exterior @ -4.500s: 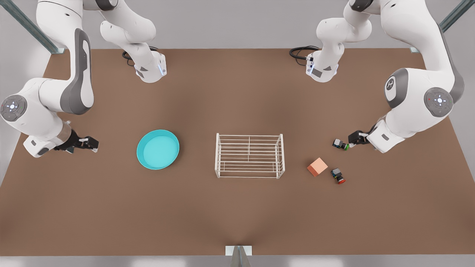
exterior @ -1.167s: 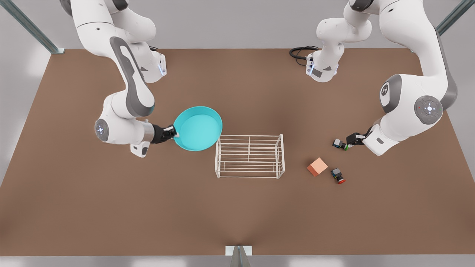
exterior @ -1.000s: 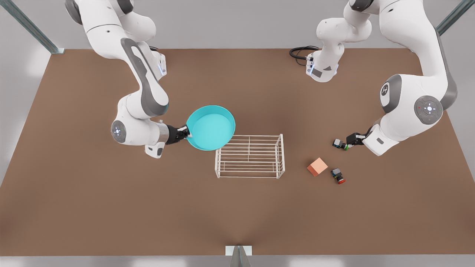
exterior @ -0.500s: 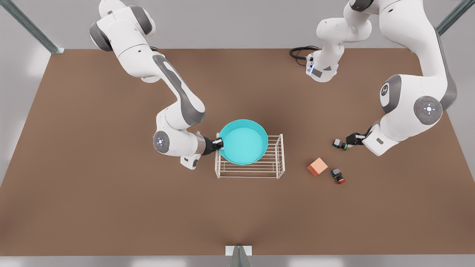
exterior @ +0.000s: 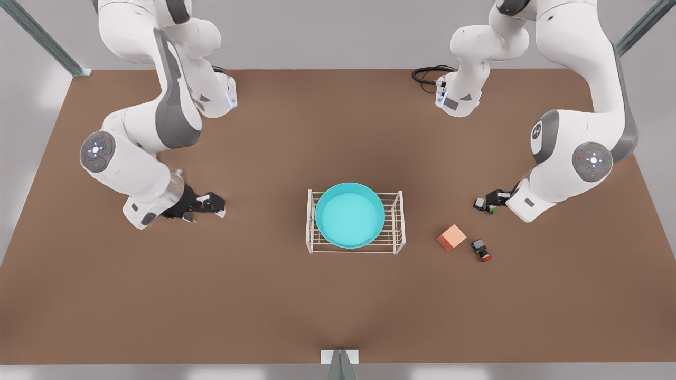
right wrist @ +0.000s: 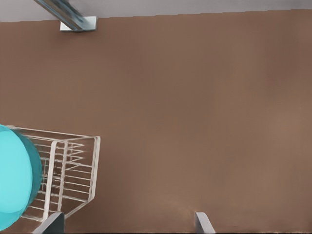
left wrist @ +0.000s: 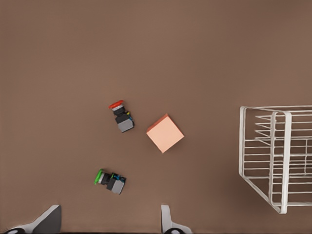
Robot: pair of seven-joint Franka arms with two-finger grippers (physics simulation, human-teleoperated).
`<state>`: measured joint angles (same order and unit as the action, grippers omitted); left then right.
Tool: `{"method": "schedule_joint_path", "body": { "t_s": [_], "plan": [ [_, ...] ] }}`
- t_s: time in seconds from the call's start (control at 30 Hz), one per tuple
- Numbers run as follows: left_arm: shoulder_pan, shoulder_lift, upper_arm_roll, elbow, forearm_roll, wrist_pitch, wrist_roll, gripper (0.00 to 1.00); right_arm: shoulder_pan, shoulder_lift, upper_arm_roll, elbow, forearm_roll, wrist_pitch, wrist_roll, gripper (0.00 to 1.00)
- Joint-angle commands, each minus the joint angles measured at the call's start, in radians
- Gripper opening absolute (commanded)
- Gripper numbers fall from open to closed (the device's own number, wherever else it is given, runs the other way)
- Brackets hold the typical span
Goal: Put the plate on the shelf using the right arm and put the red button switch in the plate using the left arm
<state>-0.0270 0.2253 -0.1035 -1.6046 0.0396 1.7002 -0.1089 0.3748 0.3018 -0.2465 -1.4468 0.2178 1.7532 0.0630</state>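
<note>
Front view showed the plate [exterior: 349,215] had landed on the shelf [exterior: 400,221], the right gripper [exterior: 210,203] backed off spread, while the left gripper [exterior: 488,202] (spread, near the green switch [exterior: 481,205]) still owed the red button switch [exterior: 481,250].

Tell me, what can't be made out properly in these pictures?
- Plate: right wrist view, most of it cut off by the picture's edge.
- Shelf: left wrist view, far end cut off by the edge.
- Green button switch: front view, tiny, partly behind the left arm's open jaws.
- Right arm waits at the front view's left, jaws open.
</note>
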Motion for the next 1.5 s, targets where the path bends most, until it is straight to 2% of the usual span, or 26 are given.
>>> {"method": "schedule_joint_path", "body": {
  "t_s": [0.0, 0.07, 0.13, 0.2, 0.3, 0.57, 0.73, 1.13, 1.47],
  "plan": [
    [-0.027, 0.015, -0.001, -0.015, 0.025, -0.001, -0.477, 1.0, -0.059, 0.013, -0.033, -0.029, -0.186, -0.227, -0.218, 1.0],
    [-0.021, 0.075, 0.001, 0.011, 0.016, 0.062, -0.718, 1.0, -0.096, 0.007, -0.034, -0.13, -0.19, -0.133, -0.23, 1.0],
    [-0.004, 0.177, 0.008, 0.014, 0.023, 0.214, -0.966, 1.0, -0.111, 0.066, -0.036, -0.135, -0.19, -0.078, -0.23, 1.0],
    [0.071, 0.239, 0.008, 0.002, 0.01, 0.344, -0.969, 1.0, -0.16, 0.094, -0.03, -0.124, -0.161, -0.037, -0.236, 1.0],
    [0.087, 0.252, 0.008, -0.12, 0.013, 0.501, -0.957, 1.0, -0.163, 0.112, -0.028, -0.119, -0.166, -0.052, -0.236, 1.0],
    [0.075, 0.336, 0.007, -0.12, 0.088, 0.53, -0.764, 1.0, -0.166, 0.114, -0.034, -0.119, -0.164, -0.077, -0.224, 1.0],
    [0.05, 0.385, 0.007, -0.123, 0.118, 0.519, -0.408, 1.0, -0.166, 0.115, -0.034, -0.119, -0.163, -0.077, -0.224, 1.0],
    [0.081, 0.468, 0.007, -0.123, 0.125, 0.613, -0.451, 1.0, -0.166, 0.125, -0.033, -0.121, -0.164, -0.08, -0.224, 1.0],
    [0.071, 0.48, 0.004, -0.123, 0.125, 0.624, -0.466, 1.0, -0.165, 0.128, -0.033, -0.119, -0.166, -0.095, -0.224, 1.0]
  ]
}}
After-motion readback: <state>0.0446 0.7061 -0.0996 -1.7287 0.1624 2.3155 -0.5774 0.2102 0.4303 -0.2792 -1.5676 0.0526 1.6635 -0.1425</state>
